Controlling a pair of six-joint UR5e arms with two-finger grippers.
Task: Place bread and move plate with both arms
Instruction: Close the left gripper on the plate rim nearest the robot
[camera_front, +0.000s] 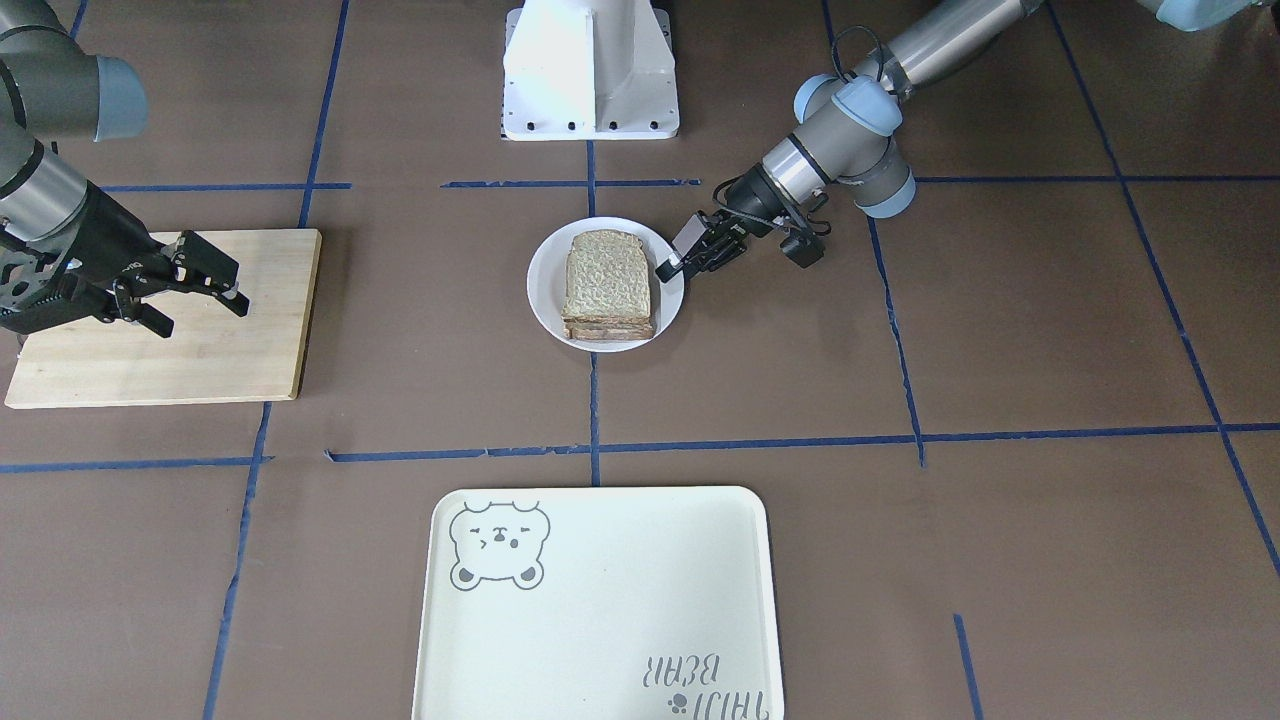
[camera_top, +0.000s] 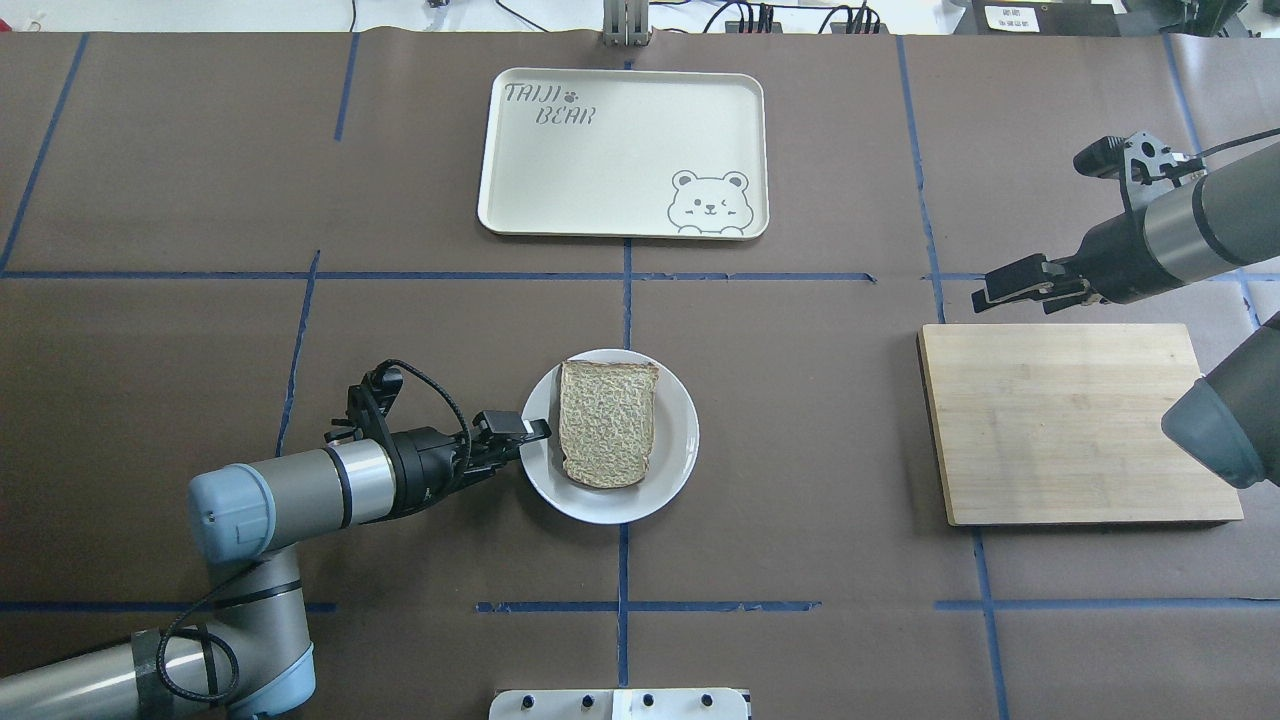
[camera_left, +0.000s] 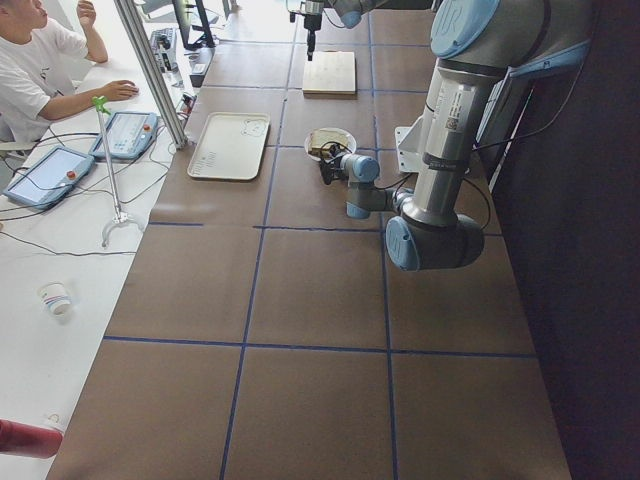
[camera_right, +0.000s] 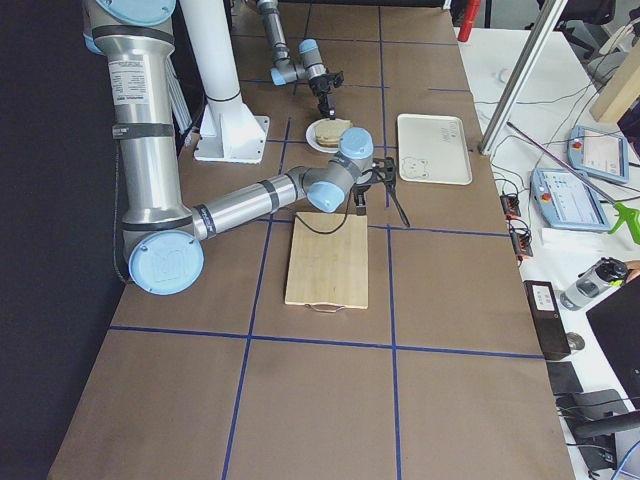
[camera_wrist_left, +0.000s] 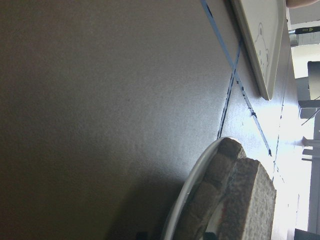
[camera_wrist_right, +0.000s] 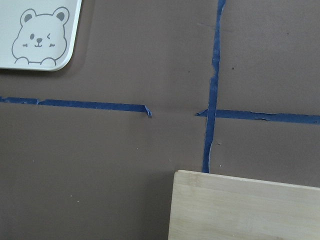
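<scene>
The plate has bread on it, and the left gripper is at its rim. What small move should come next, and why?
Likely shut the left gripper firmly on the plate at its rim. The bread already lies on it, the gripper reaches its edge, and I cannot tell whether it grips yet.

2 grey arms (camera_top: 300, 487) — light-blue caps (camera_top: 222, 508), black cables (camera_top: 445, 402).

The only legible writing is "TAIJI BEAR" (camera_top: 548, 104), printed in grey capitals with a small paw print in one corner of the large cream rectangular tray (camera_top: 620, 160), diagonally opposite its winking bear drawing (camera_top: 708, 200); nothing else can be read.
</scene>
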